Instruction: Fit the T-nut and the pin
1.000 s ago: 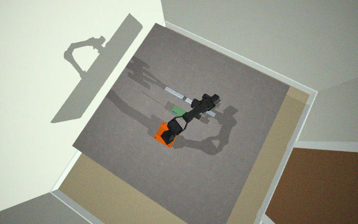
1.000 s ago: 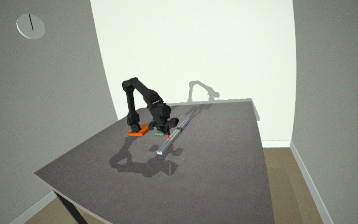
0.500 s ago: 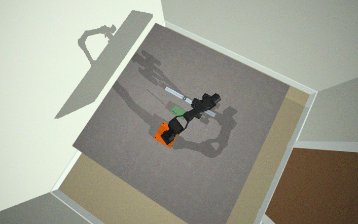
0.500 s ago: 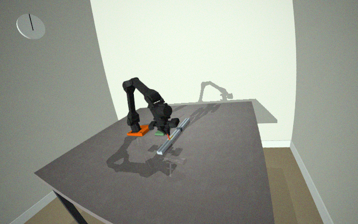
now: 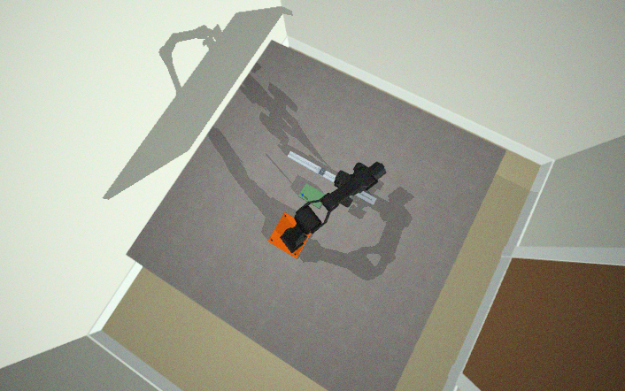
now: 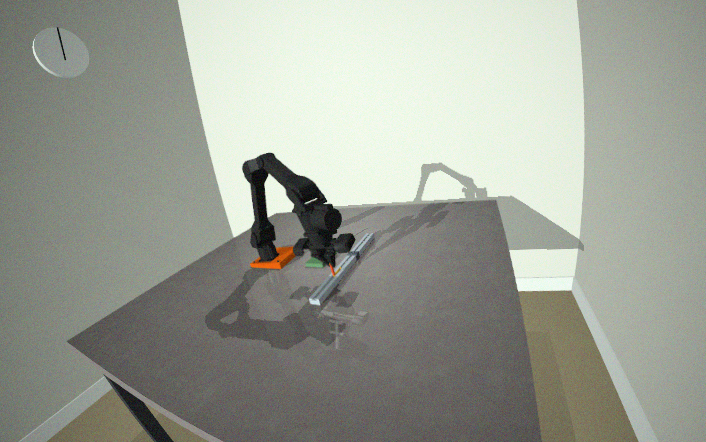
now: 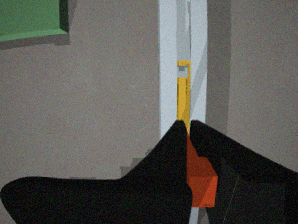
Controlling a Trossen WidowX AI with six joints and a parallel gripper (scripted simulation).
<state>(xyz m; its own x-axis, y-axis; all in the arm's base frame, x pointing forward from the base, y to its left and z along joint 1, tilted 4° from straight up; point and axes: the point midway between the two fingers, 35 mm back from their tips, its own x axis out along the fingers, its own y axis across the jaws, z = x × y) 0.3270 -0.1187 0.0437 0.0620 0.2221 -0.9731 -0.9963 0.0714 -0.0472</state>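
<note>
Orange handle (image 6: 331, 269) (image 7: 203, 190) clamped in gripper (image 6: 331, 264) (image 7: 185, 127), centre of exterior frame | brass T-nut (image 6: 337, 271) (image 7: 183, 97) at rail (image 6: 323, 292) (image 7: 167, 65) slot | risk: tilted nut jams under lips, twisting handle loose

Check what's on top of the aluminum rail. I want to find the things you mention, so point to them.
Dark bracket (image 5: 322, 171) (image 6: 354, 254) across it; brass T-nut (image 6: 337, 271) (image 7: 183, 97) at the slot, its orange handle (image 6: 331, 269) (image 7: 203, 190) in the black end effector (image 6: 331, 264) (image 7: 185, 127). Nut's seating depth: can't tell. Bracket hides the slot beneath.
</note>
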